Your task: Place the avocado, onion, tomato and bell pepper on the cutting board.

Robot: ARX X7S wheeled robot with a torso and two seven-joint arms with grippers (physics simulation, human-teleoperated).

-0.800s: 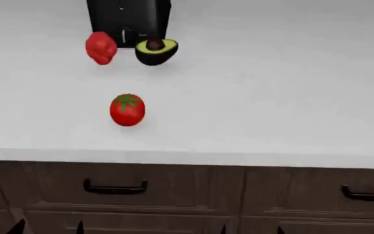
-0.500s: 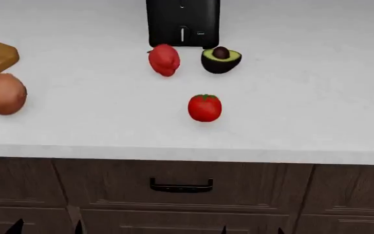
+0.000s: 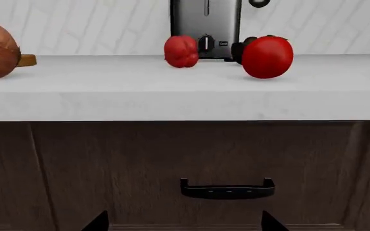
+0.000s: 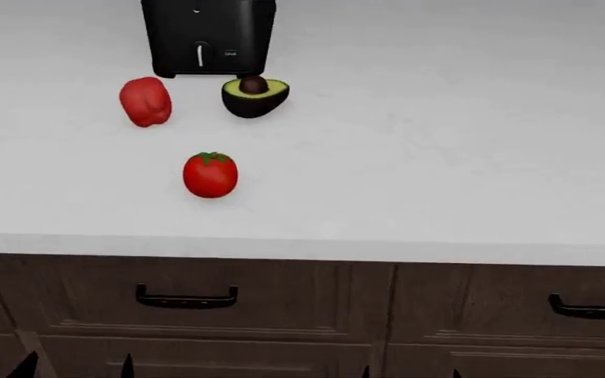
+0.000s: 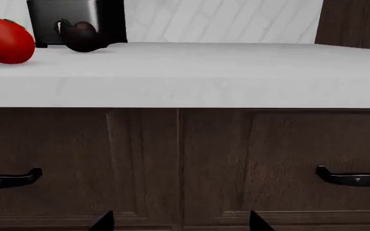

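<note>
Tomato (image 4: 210,175) sitting nearest worktop's front edge; bell pepper (image 4: 145,101), avocado (image 4: 254,96) hugging toaster (image 4: 209,35) at back. Grippers' tips spread, low by drawers. Probably aiming for tomato first, reaching forward over the worktop's front edge.

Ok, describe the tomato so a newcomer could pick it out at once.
Find the black toaster at the back of the white counter. The bell pepper and the halved avocado lie just in front of it; the tomato sits alone, nearer the counter's front edge. It is smooth, round and glossy red with a green star-shaped calyx, unlike the lumpy pepper.
</note>
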